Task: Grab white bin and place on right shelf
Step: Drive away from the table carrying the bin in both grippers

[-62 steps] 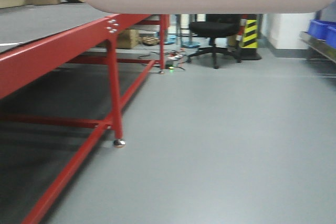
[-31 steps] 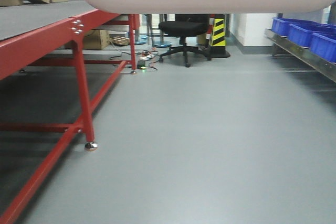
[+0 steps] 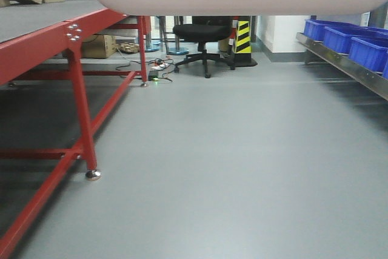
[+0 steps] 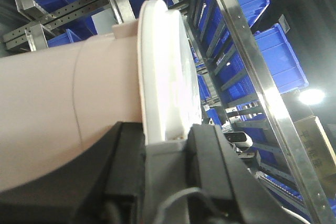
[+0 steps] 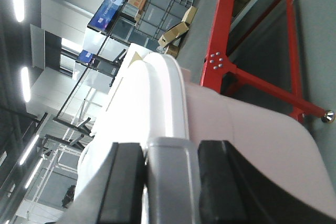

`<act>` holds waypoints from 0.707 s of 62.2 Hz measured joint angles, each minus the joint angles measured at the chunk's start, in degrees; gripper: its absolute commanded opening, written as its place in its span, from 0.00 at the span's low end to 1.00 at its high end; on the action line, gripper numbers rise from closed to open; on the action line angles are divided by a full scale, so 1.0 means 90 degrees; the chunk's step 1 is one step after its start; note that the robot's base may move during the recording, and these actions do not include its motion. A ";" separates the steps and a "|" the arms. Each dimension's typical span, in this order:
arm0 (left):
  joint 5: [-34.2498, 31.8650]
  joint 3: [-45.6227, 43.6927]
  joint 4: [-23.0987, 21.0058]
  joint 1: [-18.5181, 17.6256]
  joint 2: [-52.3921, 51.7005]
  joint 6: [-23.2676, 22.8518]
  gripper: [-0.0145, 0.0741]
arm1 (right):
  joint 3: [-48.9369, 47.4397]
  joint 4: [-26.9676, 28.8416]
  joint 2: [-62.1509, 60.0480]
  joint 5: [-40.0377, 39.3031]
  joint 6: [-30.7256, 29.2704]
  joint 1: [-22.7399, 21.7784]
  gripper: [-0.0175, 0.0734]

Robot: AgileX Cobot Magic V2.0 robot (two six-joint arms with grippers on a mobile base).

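Left pincer (image 4: 164,140) is clamped onto the lip of the white bin (image 4: 52,114), a big milky pinkish-white plastic tub with a glossy pale lid. Its black fingers (image 4: 126,171) sit one on each side of the rim. Same deal on the other end: the right pincer (image 5: 170,148) has the rim pinched between its pads. So the tub hangs in the air between both arms, and in the front view its underside fills the whole top edge, well above the smooth grey floor (image 3: 230,162). Off to the right is the shiny stainless-steel shelf (image 3: 339,65), with blue plastic bins (image 3: 364,50) sitting on it. The tub isn't on it. On the left there's a red steel-framed table (image 3: 76,89), and at the back a black office chair (image 3: 203,31) just beside a yellow-and-black striped post (image 3: 243,34).
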 measured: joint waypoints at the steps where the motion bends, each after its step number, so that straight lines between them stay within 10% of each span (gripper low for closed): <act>1: 0.0000 0.0000 0.0000 0.0000 0.0000 0.0000 0.02 | 0.0000 0.0000 0.0000 0.0000 0.0000 0.0000 0.27; 44: 0.0010 0.0000 0.0000 0.0000 0.0000 0.0000 0.02 | 0.0000 0.0000 0.0000 0.0000 0.0000 0.0000 0.27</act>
